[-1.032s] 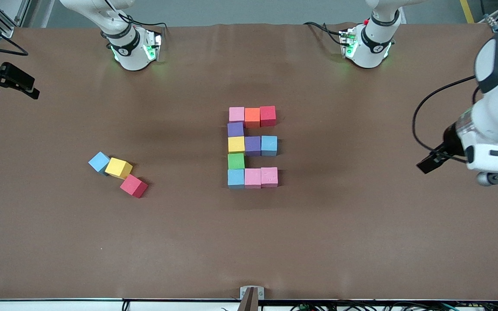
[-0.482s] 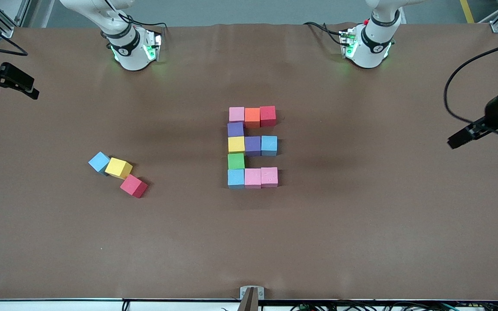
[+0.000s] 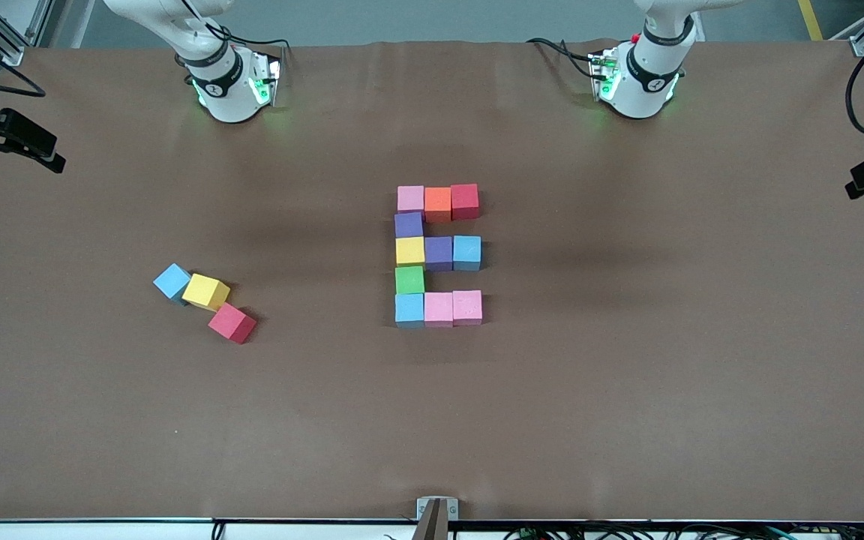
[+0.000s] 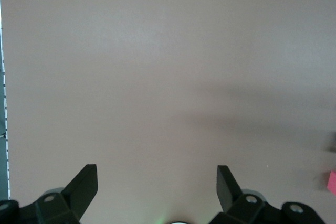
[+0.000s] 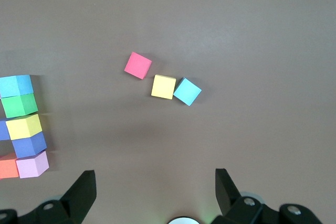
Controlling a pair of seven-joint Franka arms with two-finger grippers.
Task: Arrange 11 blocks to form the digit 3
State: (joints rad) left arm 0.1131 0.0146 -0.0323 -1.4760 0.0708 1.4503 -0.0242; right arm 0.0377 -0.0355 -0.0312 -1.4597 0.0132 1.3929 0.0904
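Brown table in the front view carries the finished digit 3 at its middle; three spare blocks lie toward the right arm's end. Left wrist view: left gripper spread, empty, over bare table. Right wrist view: right gripper spread, empty, above the spares. Best keep both arms clear of the figure.

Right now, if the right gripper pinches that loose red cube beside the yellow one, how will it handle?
The red cube looks like matte foam, so probably light and grippy, perhaps squashing slightly. Flat faces: unlikely to roll. It sits corner-to-corner with the loose yellow cube, so a push would likely nudge that too.
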